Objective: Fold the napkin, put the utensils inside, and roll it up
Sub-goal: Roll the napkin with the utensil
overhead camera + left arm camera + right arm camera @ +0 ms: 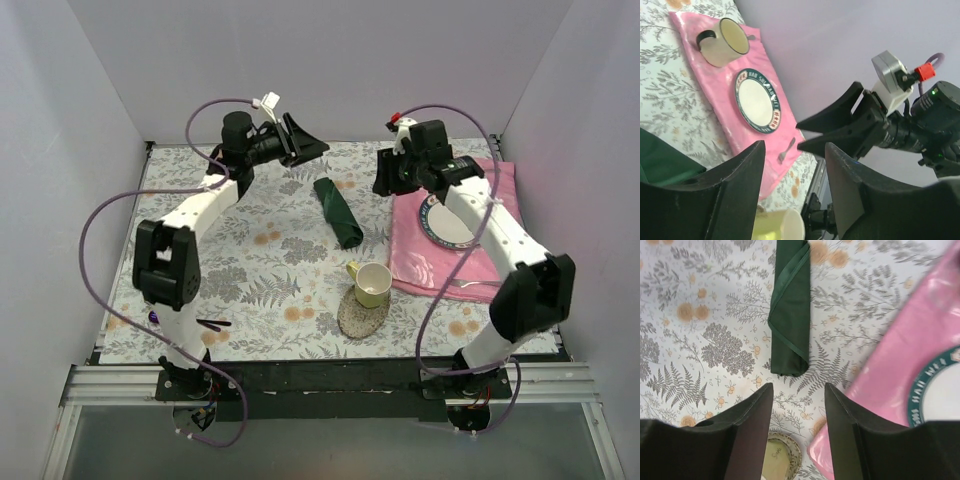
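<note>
The dark green napkin (337,212) lies as a long rolled bundle on the patterned table, between the two grippers. It also shows in the right wrist view (790,315) and at the edge of the left wrist view (660,160). The slate-blue fork shows in no view. My left gripper (303,143) is open and empty, raised at the back, left of the napkin's far end; its own view (795,170) looks across at the right gripper. My right gripper (385,180) is open and empty, above the table just right of the napkin (799,410).
A yellow cup (372,283) stands on a round coaster (360,315). A pink cloth (415,255) at the right carries a plate (447,222), a silver spoon (470,284) and a mug (722,35). A purple-headed utensil (155,318) lies by the left arm's base.
</note>
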You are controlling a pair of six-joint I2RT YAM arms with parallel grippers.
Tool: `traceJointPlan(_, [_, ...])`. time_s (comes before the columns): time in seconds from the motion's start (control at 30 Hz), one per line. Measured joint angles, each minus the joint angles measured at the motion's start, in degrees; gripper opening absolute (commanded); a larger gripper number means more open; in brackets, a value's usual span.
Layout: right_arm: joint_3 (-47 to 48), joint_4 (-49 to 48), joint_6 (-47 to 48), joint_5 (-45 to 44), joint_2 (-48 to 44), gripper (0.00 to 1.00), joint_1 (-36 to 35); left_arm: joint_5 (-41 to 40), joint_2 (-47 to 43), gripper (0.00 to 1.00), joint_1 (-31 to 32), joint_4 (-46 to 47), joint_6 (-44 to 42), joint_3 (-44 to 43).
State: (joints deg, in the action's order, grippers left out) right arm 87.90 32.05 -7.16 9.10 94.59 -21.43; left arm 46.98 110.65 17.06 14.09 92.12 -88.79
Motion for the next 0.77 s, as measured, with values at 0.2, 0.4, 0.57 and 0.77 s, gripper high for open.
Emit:
traceJointPlan(0.2, [-1.3,4.7,-0.5,-6.0,-17.4,0.8,0.0,-8.7,-22.5,0.98,0.1,-13.6,-8.7,4.2])
traceJointPlan(0.4, [-1.5,6.4,-2.6,-8.1,-30.9,0.99,0.0,-17.0,-36.2,0.98,0.2,-22.7,-14.8,-0.9])
traceJointPlan(0.57, [-1.6,7.3,-3.2,-10.3,-34.4,0.99,0.0,-19.8,-39.9,0.98,0.2,-25.6,-15.5,-0.8])
traceJointPlan(0.77, [-5.3,6.1,-3.2,-11.1,-37.9,0.99,0.0,-22.5,-40.0,0.98,0.2,-28.3,-15.7,1.7])
